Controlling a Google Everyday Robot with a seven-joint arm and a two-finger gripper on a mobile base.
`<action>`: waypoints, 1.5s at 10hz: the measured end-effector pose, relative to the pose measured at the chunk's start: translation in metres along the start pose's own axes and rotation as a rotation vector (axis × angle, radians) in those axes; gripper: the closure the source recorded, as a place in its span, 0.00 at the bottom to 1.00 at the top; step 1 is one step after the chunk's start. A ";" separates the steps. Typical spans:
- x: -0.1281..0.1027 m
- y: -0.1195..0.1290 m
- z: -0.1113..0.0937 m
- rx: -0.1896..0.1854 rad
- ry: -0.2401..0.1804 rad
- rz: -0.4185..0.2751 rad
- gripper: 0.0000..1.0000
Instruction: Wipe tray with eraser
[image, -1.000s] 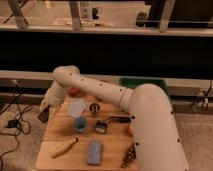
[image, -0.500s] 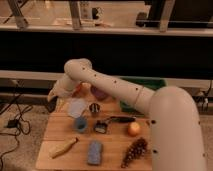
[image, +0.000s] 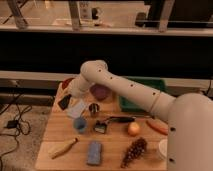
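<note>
Gripper first, out at the table's 10 o'clock edge: it hangs at the end of the white arm, low over the wood. It is closed on a dark flat thing; whether that is the eraser, I cannot tell. Just at its 4 o'clock lies a pale flat pad. Down at 7 o'clock on the table sits a yellowish long piece. Moving right: a blue cup, a small metal cup at its 1 o'clock, and a blue-grey sponge at 6 o'clock by the front edge. The purple bowl shows under the arm at 12 o'clock. Then a black-handled tool, a round orange fruit and a dark grape bunch. The green tray sits at 2 o'clock at the back, partly behind the arm and well apart from the gripper.
</note>
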 end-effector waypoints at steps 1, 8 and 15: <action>-0.001 -0.001 0.001 -0.001 -0.001 -0.002 0.96; 0.029 -0.013 -0.033 0.089 0.050 0.050 0.96; 0.109 0.010 -0.080 0.187 0.124 0.248 0.96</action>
